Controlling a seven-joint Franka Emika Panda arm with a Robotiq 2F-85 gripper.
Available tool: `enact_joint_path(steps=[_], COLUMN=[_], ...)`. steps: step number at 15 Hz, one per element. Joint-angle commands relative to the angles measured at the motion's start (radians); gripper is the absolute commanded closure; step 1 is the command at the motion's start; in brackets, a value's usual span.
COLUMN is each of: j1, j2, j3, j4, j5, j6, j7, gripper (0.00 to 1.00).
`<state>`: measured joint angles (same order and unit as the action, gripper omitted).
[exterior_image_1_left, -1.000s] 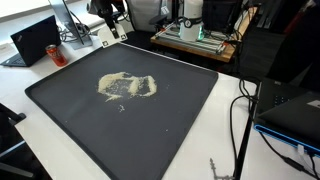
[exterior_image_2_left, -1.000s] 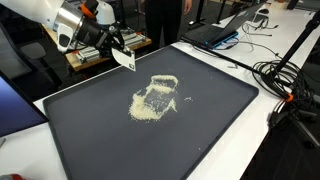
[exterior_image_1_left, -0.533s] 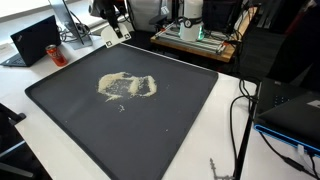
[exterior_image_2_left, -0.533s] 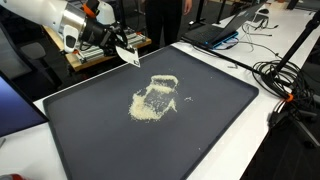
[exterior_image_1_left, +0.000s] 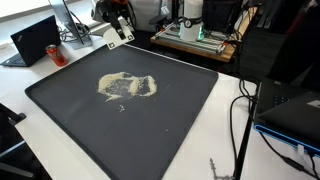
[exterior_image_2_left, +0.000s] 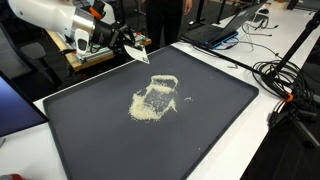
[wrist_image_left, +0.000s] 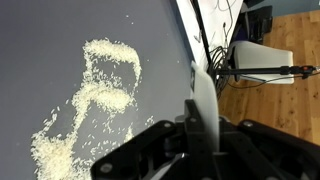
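Observation:
A pile of pale grains (exterior_image_1_left: 127, 87) (exterior_image_2_left: 155, 97) (wrist_image_left: 90, 110) lies spread on a large dark mat (exterior_image_1_left: 180, 120) (exterior_image_2_left: 200, 130) (wrist_image_left: 40, 30). My gripper (exterior_image_1_left: 118, 22) (exterior_image_2_left: 122, 42) (wrist_image_left: 204, 135) hangs above the mat's far edge, away from the pile, and is shut on a thin white card (exterior_image_1_left: 120, 34) (exterior_image_2_left: 136, 53) (wrist_image_left: 204, 95). The card sticks out beyond the fingertips, seen edge-on in the wrist view, and is tilted toward the mat in an exterior view. It touches neither the mat nor the grains.
A laptop (exterior_image_1_left: 35, 40) and a small red can (exterior_image_1_left: 56, 53) sit beside the mat. Black cables (exterior_image_1_left: 240, 120) (exterior_image_2_left: 285, 80) run along its other side. Another laptop (exterior_image_2_left: 215, 32) is on the table, and a bench with equipment (exterior_image_1_left: 195, 30) stands behind.
The gripper has carried the card a short way sideways along the mat's far edge and tilted it flatter. The grain pile has not moved.

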<state>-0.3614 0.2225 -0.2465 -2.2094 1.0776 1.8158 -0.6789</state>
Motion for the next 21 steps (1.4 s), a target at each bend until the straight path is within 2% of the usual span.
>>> enact_joint_path(steps=[1, 3, 5, 9, 12, 21], j1=[0.016, 0.028, 0.035, 0.035, 0.004, -0.067], j2=[0.005, 0.012, 0.012, 0.013, 0.030, 0.063], j3=[0.005, 0.010, -0.001, -0.005, -0.017, -0.083], j4=[-0.007, -0.006, 0.003, 0.003, -0.003, -0.109], j5=[0.042, 0.051, 0.015, 0.015, 0.055, 0.215], j6=[-0.051, -0.060, -0.042, -0.042, -0.084, -0.078], j7=[-0.033, -0.028, -0.006, -0.006, -0.054, -0.280], gripper=[0.99, 0.99, 0.96, 0.99, 0.99, 0.99])
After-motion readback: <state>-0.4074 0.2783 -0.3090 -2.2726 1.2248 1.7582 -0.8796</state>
